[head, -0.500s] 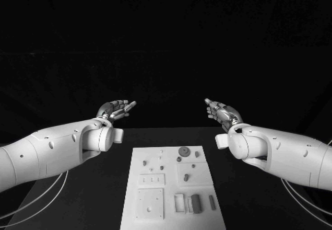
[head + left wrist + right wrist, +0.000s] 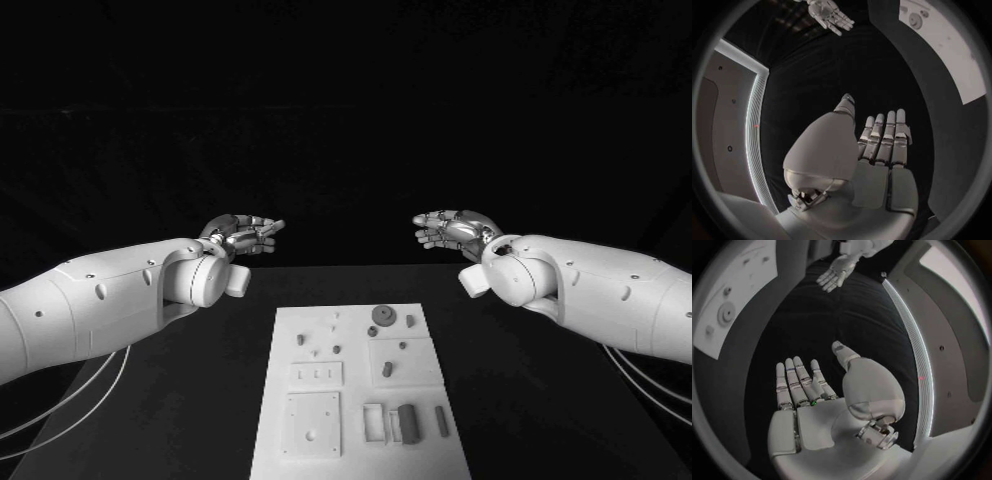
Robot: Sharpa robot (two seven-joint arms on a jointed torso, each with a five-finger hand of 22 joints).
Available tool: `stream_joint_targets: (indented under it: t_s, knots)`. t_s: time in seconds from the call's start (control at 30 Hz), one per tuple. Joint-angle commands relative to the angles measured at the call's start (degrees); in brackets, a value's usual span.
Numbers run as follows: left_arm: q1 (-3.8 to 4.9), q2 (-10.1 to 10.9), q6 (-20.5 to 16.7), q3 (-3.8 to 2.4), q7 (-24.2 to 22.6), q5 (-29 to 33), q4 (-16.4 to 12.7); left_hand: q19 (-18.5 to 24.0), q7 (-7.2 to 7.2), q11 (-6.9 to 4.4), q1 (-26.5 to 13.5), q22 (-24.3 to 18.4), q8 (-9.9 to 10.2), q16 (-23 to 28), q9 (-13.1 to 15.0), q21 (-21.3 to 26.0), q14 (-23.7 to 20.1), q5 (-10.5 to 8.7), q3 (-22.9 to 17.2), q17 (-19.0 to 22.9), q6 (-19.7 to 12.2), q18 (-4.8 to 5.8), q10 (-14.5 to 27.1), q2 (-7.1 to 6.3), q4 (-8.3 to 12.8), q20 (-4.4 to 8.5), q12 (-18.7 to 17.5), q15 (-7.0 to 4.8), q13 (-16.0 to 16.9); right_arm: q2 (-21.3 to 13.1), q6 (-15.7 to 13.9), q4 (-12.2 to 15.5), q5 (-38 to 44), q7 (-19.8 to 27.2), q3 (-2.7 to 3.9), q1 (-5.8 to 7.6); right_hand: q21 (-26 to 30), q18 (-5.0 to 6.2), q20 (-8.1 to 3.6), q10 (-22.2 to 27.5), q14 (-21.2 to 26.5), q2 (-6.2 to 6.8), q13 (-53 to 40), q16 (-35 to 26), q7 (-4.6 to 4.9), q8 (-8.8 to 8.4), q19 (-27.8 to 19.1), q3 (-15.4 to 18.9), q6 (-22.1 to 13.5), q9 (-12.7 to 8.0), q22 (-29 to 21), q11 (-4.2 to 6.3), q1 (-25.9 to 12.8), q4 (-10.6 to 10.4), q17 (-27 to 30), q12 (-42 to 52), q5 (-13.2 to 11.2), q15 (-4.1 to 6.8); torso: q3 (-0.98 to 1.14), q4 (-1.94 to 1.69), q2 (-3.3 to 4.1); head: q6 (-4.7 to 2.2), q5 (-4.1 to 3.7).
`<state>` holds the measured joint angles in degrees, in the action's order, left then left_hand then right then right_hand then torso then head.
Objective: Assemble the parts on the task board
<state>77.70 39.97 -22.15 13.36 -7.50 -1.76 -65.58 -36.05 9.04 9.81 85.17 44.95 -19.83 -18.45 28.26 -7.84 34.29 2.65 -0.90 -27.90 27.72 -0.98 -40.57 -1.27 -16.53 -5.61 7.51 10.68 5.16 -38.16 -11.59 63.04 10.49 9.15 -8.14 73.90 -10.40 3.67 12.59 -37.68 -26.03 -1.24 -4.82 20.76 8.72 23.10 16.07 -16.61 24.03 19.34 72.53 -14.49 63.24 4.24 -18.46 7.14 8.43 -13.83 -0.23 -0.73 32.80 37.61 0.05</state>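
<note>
The white task board (image 2: pixel 361 400) lies lengthwise on the black table, with several small grey parts on it, among them a round part (image 2: pixel 384 316) near its far end and upright blocks (image 2: pixel 407 423) near its front. Both hands hover beyond the board's far end, well above the table. My left hand (image 2: pixel 242 236) (image 2: pixel 879 150) is open and holds nothing, its fingers straight and side by side. My right hand (image 2: pixel 454 231) (image 2: pixel 807 390) is open and holds nothing too. Each wrist view shows the other hand in the distance, left hand (image 2: pixel 836 275) and right hand (image 2: pixel 831 14), plus the task board (image 2: pixel 942 40) (image 2: pixel 729 300).
Black table surface (image 2: pixel 173 400) runs along both sides of the board. Thin white cables (image 2: pixel 72 410) hang under the left arm, and others (image 2: pixel 642 410) under the right arm. A dark backdrop stands behind the table.
Both hands have turned inward toward each other and dropped slightly; the right hand has moved a little toward the middle. The board and its parts have not moved.
</note>
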Motion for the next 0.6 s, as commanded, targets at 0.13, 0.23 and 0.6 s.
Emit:
stream_joint_targets:
  t_s: [0.13,0.23,0.6]
  knots:
    - [-0.07,3.91,8.67,0.24,-3.32,-3.69,-2.92,-15.24,1.74,-1.34,8.71,1.12,-5.43,-8.97,1.00,-5.83,19.11,0.31,-2.64,-4.07,15.37,-4.63,-18.07,-1.63,-0.19,3.24,7.88,-4.22,3.03,2.11,-0.26,-2.84,37.88,-3.38,0.08,0.00,-1.43,5.42,-0.41,-16.28,-15.49,2.13,-0.68,4.78,4.22,3.54,12.90,-5.84,13.99,0.71,1.53,3.12,0.77,12.41,-2.57,3.09,0.46,3.28,0.15,0.21,0.33,-0.13,0.05]
    - [-0.05,4.62,9.19,0.24,-3.96,-4.13,-3.51,-17.45,0.87,-2.31,9.79,1.10,-5.62,-9.75,0.76,-6.45,21.31,0.21,-2.99,-4.76,17.69,-4.98,-20.48,-1.35,-0.05,3.89,8.41,-5.28,3.31,2.47,-0.78,-2.55,42.76,-4.32,0.09,0.00,-2.32,6.91,-0.71,-19.32,-20.04,3.10,-0.31,5.80,3.37,3.70,17.35,-7.21,16.87,0.73,1.61,4.08,0.66,12.49,-3.21,2.93,0.40,4.88,0.34,0.17,0.66,-0.17,0.09]
    - [-0.09,6.08,12.20,0.24,-5.27,-4.41,-6.48,-20.74,0.42,-2.69,11.81,0.09,-3.39,-9.30,-0.94,-6.10,24.24,0.19,-2.15,-6.25,20.37,-4.60,-22.76,-1.52,-0.08,5.10,6.35,-6.44,2.66,2.52,0.49,-0.03,59.42,-5.68,0.10,-0.21,-5.31,11.02,-1.43,-31.31,-33.34,5.16,-2.39,9.98,0.28,5.60,29.89,-7.63,24.59,4.05,2.00,8.73,2.60,12.66,-8.21,4.87,0.33,10.16,0.88,-1.07,2.27,-0.32,-0.07]
